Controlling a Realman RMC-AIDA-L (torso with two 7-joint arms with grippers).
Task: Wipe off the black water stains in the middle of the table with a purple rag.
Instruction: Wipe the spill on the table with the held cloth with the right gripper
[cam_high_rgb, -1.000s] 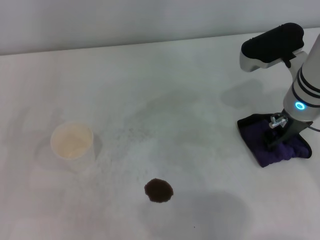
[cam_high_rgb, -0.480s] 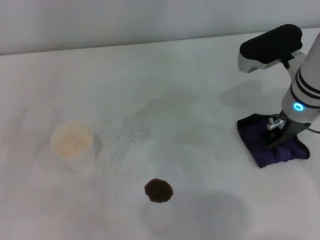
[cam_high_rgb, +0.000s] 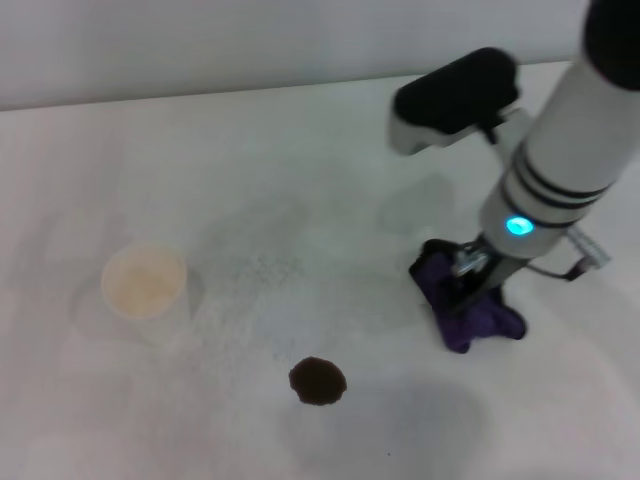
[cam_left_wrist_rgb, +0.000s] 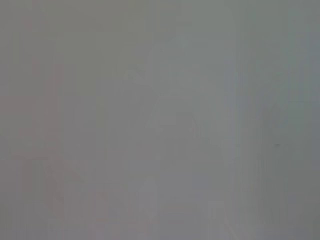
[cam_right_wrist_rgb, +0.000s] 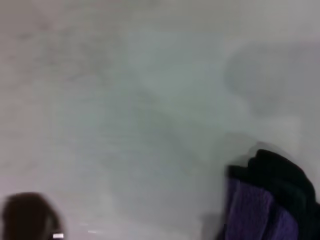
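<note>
I'm moving the right gripper (cam_high_rgb: 472, 290) left, fingers clamped on the purple rag (cam_high_rgb: 478, 318), bunched, black-edged, on the white surface (cam_high_rgb: 300, 170), right of the round black water stains (cam_high_rgb: 318, 381), apart.

A flat, pale grey surface (cam_left_wrist_rgb: 160, 120) fills the left wrist view, with faint lighter and darker streaks; nothing on it can be made out.

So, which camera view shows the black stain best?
The head view: the black water stains appear whole as one round blot on the table, apart from the purple rag under the right gripper. The right wrist view shows only a blurred part at its edge. The left wrist view shows none of it.
</note>
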